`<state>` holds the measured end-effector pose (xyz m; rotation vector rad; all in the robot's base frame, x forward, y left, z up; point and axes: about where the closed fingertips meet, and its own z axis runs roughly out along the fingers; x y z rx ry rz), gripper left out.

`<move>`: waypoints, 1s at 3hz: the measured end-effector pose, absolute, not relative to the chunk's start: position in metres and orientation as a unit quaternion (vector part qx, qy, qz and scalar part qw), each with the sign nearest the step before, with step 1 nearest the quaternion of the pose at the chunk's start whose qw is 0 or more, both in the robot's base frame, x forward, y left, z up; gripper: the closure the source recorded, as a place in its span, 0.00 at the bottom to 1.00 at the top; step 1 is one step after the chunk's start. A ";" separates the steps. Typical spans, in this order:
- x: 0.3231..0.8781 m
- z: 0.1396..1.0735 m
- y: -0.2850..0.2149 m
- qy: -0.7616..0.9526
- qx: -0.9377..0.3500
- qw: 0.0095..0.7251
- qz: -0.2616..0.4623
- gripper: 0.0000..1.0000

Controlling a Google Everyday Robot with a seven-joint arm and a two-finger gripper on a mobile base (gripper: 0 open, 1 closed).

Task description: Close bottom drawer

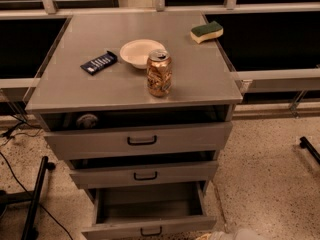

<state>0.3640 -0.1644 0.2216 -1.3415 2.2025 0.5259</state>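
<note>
The bottom drawer (150,204) of the grey metal cabinet (100,91) stands pulled out, its shallow inside bare. Its black bar handle (151,231) shows at the lower edge of the view. The middle drawer (145,173) and the wide top drawer (140,140) stand a little open above it. Of my gripper (232,235) only a pale sliver shows at the bottom edge, just right of the bottom drawer's front corner and low by the floor.
On the cabinet top stand a drink can (159,73), a white bowl (140,51), a dark packet (98,62) and a green-and-yellow sponge (206,31). A round object (87,120) lies in the top drawer. A black stand (35,199) and cables are at the left, a black leg (310,149) at the right.
</note>
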 end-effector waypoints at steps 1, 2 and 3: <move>0.375 0.197 -0.162 0.805 -0.492 0.264 0.199 1.00; 0.392 0.174 -0.157 0.793 -0.502 0.284 0.196 1.00; 0.412 0.158 -0.145 0.773 -0.517 0.315 0.187 1.00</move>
